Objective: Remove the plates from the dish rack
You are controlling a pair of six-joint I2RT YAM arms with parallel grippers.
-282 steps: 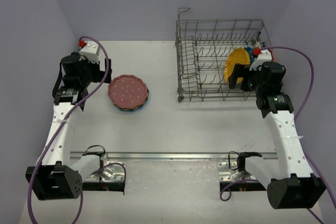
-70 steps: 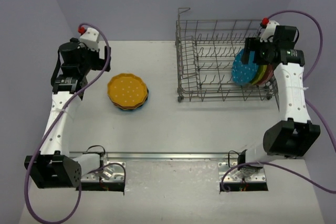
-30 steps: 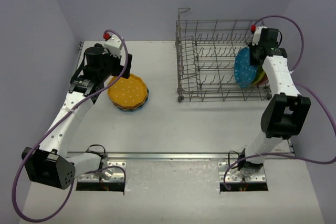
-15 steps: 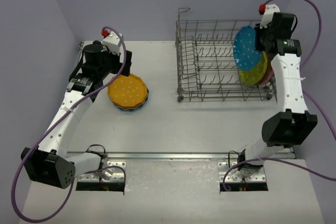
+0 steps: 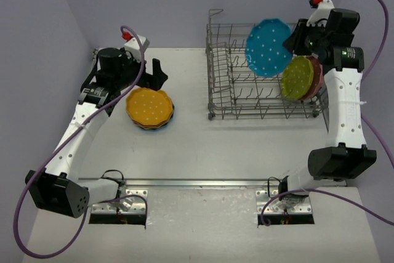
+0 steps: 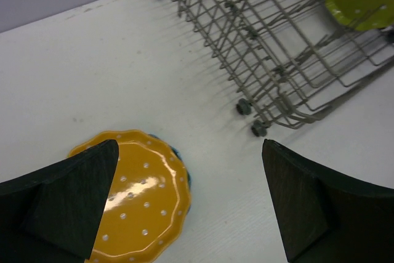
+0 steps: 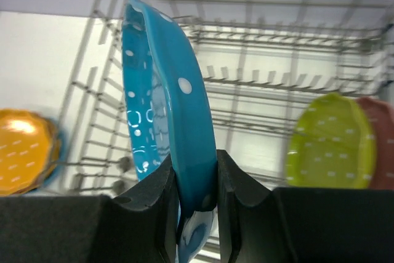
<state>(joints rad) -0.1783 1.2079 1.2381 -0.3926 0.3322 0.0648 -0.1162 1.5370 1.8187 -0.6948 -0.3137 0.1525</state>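
My right gripper (image 5: 294,40) is shut on the rim of a teal-blue dotted plate (image 5: 268,47) and holds it in the air above the grey wire dish rack (image 5: 221,100). In the right wrist view the plate (image 7: 166,109) stands edge-on between my fingers (image 7: 157,195). A yellow-green plate (image 5: 297,78) and a pink one (image 5: 316,73) behind it stand at the rack's right end. An orange-yellow plate (image 5: 149,106) tops a stack on the table to the left. My left gripper (image 5: 152,76) hangs open just above and behind that stack, with nothing between its fingers (image 6: 68,201).
The rack's tall wire sides (image 5: 212,35) rise at its left and back. The purple wall stands close behind the table (image 5: 203,146). Purple cables loop from both wrists.
The right gripper has lifted the teal-blue plate up out of the rack and carried it left. The left gripper has swung a little to the right over the stack.
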